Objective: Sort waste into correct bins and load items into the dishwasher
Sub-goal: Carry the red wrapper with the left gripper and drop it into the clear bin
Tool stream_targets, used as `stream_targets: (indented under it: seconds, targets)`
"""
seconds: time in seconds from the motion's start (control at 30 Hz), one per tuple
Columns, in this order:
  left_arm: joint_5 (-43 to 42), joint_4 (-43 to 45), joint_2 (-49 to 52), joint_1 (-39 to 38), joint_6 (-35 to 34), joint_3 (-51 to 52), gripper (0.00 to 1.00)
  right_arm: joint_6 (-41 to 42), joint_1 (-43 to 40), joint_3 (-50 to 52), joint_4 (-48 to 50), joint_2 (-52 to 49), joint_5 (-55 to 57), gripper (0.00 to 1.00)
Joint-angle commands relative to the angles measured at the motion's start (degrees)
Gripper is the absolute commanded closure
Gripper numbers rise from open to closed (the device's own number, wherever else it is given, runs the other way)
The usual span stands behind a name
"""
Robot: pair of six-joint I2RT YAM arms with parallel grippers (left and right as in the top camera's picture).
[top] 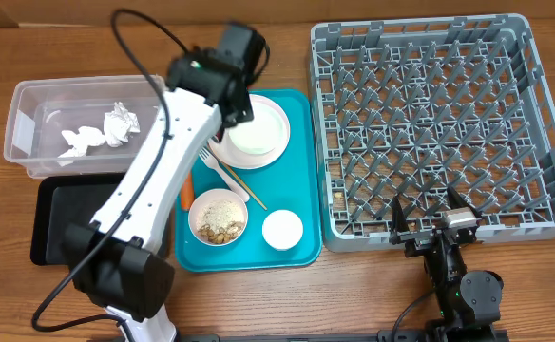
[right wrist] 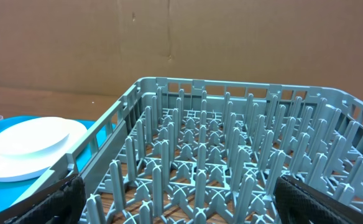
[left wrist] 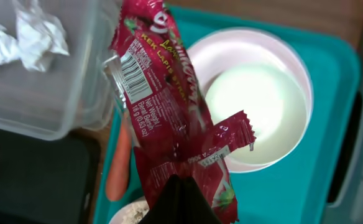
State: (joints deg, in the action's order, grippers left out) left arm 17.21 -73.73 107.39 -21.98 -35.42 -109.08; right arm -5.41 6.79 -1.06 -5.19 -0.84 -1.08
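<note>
My left gripper is shut on one end of a red shiny snack wrapper. The wrapper hangs above the left edge of the teal tray, beside the clear tub. In the overhead view this gripper is over the plate's left rim and hides the wrapper. Two white paper wads lie in the tub. The plate, a bowl of rice and nut scraps, a small cup, fork, chopstick and carrot lie on the teal tray. My right gripper stands open at the grey rack's near edge.
The black tray sits in front of the tub, partly under my left arm. In the right wrist view the rack's pegs fill the space between my open fingers. A white round dish shows at the left on the teal tray.
</note>
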Motion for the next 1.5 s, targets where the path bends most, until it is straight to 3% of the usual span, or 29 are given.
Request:
stream_targets:
  seconds: [0.0, 0.5, 0.77, 0.97, 1.23, 1.33, 1.4, 1.47]
  targets:
    - [1.29, -1.51, -0.70, 3.98, 1.16, -5.16, 0.96, -0.22, -0.15, 0.61, 0.37, 0.57, 0.11, 0.00]
    - [-0.37, -3.67, 0.20, 27.10, 1.16, -5.40, 0.96, -0.22, -0.15, 0.61, 0.37, 0.57, 0.13, 0.00]
    - [-0.76, 1.18, 1.09, 30.95, 1.16, -0.50, 0.96, -0.22, -0.15, 0.61, 0.37, 0.57, 0.13, 0.00]
    - [-0.72, 6.49, 1.14, 31.01, 1.22, 4.79, 0.90, -0.22, -0.15, 0.61, 0.37, 0.57, 0.11, 0.00]
    - [-0.66, 13.57, 1.16, 31.04, 2.71, 11.45, 0.77, -0.22, -0.15, 0.61, 0.37, 0.57, 0.13, 0.00]
    - [-0.68, 14.03, 1.16, 31.04, 2.71, 12.26, 0.58, -0.22, -0.15, 0.61, 0.37, 0.57, 0.13, 0.00]
    - [-0.74, 14.01, 1.16, 31.04, 3.34, 12.20, 0.51, -0.22, -0.15, 0.61, 0.37, 0.57, 0.13, 0.00]
    - [-0.76, 13.31, 1.11, 31.01, 6.99, 11.45, 0.74, -0.20, -0.15, 0.61, 0.37, 0.57, 0.13, 0.00]
